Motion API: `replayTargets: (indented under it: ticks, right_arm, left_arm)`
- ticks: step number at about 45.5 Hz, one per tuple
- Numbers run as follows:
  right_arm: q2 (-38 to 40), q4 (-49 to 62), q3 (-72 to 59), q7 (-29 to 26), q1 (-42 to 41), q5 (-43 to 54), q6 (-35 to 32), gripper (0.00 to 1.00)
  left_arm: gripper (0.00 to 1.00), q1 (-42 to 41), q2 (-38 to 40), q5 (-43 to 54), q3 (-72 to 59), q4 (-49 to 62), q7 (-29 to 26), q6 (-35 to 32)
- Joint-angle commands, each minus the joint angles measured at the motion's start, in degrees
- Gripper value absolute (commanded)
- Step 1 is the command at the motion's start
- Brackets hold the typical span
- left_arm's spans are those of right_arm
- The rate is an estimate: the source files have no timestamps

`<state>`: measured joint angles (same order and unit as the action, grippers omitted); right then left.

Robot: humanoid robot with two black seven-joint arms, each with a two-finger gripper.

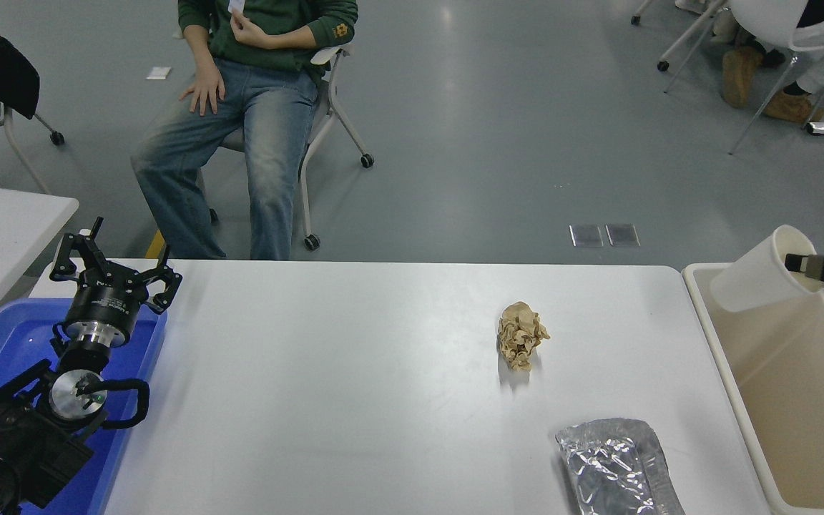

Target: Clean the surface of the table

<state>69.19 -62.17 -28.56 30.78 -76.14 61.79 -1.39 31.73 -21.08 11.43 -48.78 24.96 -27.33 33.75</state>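
Observation:
The white table surface (326,386) fills the lower middle of the head view. On it lie a crumpled brown paper ball (521,335) right of centre and a crinkled silver foil bag (616,466) at the front right. My right gripper (804,263) comes in from the right edge, shut on the rim of a white paper cup (762,273), which hangs tilted above the beige bin (712,336). My left gripper (113,270) is parked open at the lower left over a blue tray (4,343).
The beige bin stands against the table's right edge. A smaller white table (4,222) is at the left. A person in jeans sits on a wheeled chair (330,107) beyond the far edge. Other chairs and seated people are at the top corners.

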Motion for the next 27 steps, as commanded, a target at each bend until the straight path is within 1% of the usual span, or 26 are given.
replayTargets:
  ticks: [1, 4, 8, 19, 27]
  right_arm:
    - [-1.1, 5.2, 0.0, 1.9, 8.3, -3.2, 5.3, 0.0]
    - [-2.9, 7.2, 0.3, 1.9, 12.0, -4.5, 7.7, 0.0]
    - [-5.7, 11.3, 1.3, 1.9, 16.4, -6.9, 9.3, 0.0]
    - [-10.4, 19.3, 6.9, 2.1, 25.2, -9.8, 9.6, 0.0]
    - [-15.7, 27.6, 8.5, 2.1, 28.6, -12.9, 9.0, 0.0]
  left_arm:
    - [1.0, 0.0, 0.1, 0.0, 0.0, 0.0, 0.0, 0.0]
    - [1.0, 0.0, 0.1, 0.0, 0.0, 0.0, 0.0, 0.0]
    - [1.0, 0.0, 0.0, 0.0, 0.0, 0.0, 0.0, 0.0]
    - [1.0, 0.0, 0.0, 0.0, 0.0, 0.0, 0.0, 0.0]
    - [1.0, 0.0, 0.0, 0.0, 0.0, 0.0, 0.0, 0.0]
